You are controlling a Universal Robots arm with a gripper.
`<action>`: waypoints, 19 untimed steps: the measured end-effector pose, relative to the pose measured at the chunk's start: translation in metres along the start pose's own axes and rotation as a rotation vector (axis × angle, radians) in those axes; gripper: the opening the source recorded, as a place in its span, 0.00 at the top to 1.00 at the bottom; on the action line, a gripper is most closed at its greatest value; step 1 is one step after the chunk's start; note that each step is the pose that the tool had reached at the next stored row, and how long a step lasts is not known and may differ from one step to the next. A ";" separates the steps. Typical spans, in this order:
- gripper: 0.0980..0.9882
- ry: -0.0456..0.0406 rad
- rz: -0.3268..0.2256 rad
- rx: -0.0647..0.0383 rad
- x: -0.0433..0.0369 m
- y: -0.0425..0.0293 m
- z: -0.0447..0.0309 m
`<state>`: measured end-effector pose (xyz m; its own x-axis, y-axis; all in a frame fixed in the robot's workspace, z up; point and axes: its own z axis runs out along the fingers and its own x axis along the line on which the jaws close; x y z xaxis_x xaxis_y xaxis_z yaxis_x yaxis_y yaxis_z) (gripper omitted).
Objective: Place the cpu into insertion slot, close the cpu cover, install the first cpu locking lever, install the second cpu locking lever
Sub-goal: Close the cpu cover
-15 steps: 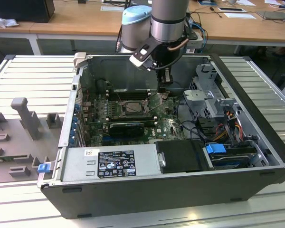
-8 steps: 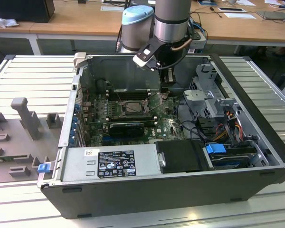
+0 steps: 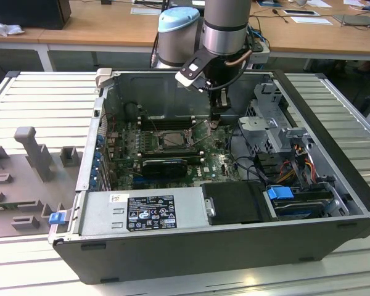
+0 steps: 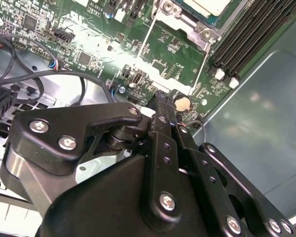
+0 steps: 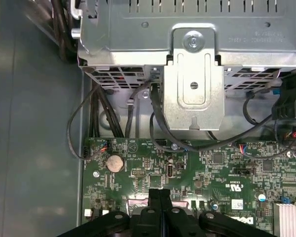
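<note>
The tool (image 4: pixel 160 98) was seen lowered inside the open computer case (image 3: pixel 333 203), its fingers pressed together with nothing visible between them. The cpu (image 4: pixel 207 5) was found seated in the insertion slot (image 3: pixel 169 140), which lay to the exterior view's left of the tool, near it but apart. In the second wrist view, a thin bright rod (image 4: pixel 144 49), judged to be a locking lever, was seen running lengthwise from the slot's metal surround towards the fingertips, ending just short of them. A round coin cell (image 4: pixel 182 102) was seen just beside the tip. Whether the cpu cover was down could not be told.
</note>
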<state>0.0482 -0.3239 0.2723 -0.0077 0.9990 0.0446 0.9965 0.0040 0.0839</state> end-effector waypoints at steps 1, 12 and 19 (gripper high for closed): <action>0.99 0.0000 0.000 0.000 0.0000 0.0013 0.0001; 0.99 0.0000 0.000 0.000 -0.0005 0.0038 0.0105; 0.99 0.0018 0.000 0.000 -0.0013 0.0035 0.0169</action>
<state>0.0531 -0.3244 0.2558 -0.0078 0.9989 0.0464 0.9965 0.0039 0.0839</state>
